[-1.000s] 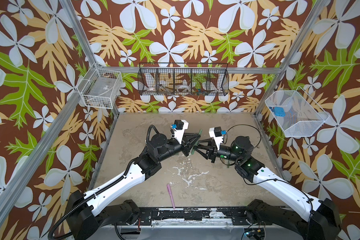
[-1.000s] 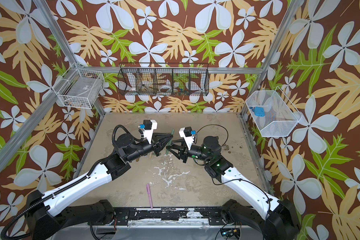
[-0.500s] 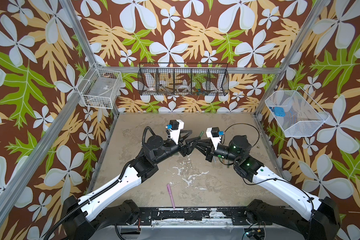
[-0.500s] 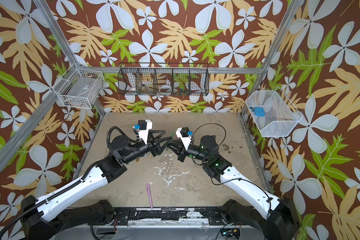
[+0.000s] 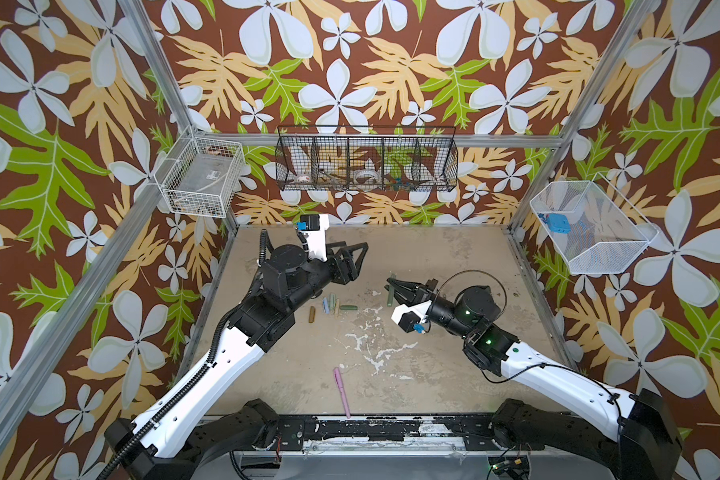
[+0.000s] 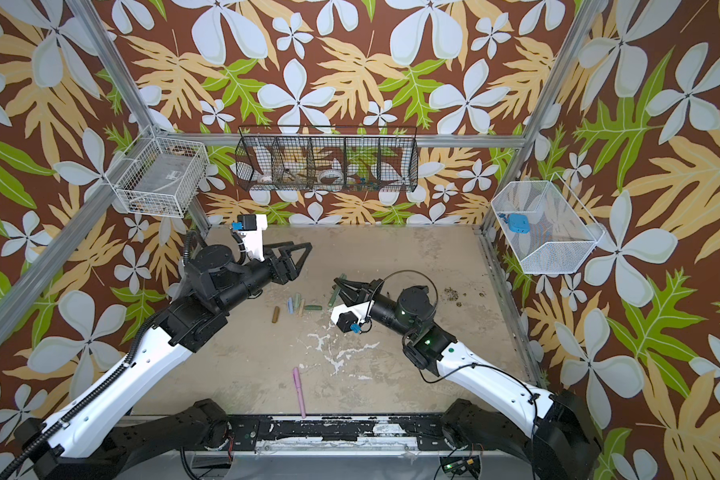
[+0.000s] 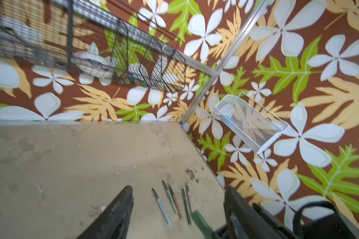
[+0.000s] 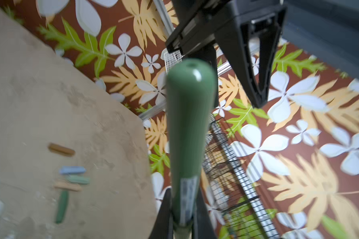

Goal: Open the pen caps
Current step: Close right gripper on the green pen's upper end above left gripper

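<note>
left claw (image 5: 359,257) pulled away, open; right claw (image 5: 393,286) grips green pen (image 8: 190,124); blue block (image 5: 557,222) in basket (image 5: 612,246)

The pen caps (image 5: 331,308) lie clustered mid-bench (image 5: 454,257), just before the left tool (image 5: 360,258) and left of the right tool (image 5: 393,286) (a pen (image 8: 190,124) in its grip); a capped pen (image 5: 341,390) lies near the front edge, well apart.
</note>
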`<action>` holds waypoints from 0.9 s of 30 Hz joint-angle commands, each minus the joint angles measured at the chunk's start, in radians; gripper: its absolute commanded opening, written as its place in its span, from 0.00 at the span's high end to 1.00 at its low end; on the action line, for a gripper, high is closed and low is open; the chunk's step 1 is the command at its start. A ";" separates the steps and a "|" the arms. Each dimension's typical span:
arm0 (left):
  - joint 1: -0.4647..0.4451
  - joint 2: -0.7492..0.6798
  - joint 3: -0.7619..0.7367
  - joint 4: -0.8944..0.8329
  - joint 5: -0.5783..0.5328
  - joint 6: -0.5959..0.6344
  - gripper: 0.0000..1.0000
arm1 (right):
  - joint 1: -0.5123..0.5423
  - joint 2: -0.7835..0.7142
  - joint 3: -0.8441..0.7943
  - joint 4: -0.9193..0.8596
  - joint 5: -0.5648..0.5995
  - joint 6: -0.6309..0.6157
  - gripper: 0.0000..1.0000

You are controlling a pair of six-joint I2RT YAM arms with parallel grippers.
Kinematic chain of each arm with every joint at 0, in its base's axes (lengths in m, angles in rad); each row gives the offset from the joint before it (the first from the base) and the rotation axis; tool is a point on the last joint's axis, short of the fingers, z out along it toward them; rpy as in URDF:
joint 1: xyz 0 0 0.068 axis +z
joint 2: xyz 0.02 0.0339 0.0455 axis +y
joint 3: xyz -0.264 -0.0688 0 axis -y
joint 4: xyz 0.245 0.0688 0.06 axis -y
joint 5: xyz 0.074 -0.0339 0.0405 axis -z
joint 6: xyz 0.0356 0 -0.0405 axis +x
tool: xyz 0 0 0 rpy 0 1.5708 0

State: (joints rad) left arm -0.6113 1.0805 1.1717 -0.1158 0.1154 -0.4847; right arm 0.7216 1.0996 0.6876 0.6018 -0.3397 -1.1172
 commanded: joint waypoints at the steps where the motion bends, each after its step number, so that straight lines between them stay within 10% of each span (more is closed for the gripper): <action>1: 0.004 0.010 0.001 -0.069 0.164 0.048 0.32 | 0.002 0.018 0.005 0.078 0.015 -0.461 1.00; 10: 0.004 -0.026 -0.108 -0.006 0.357 0.057 0.35 | 0.002 0.070 0.075 0.090 0.080 -0.801 1.00; 27: 0.003 0.009 -0.156 0.034 0.440 0.040 0.47 | 0.002 0.089 0.064 0.155 0.074 -0.835 1.00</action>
State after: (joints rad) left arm -0.6098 1.0767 1.0142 -0.0925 0.5346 -0.4454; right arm 0.7238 1.1896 0.7536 0.7136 -0.2558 -1.9423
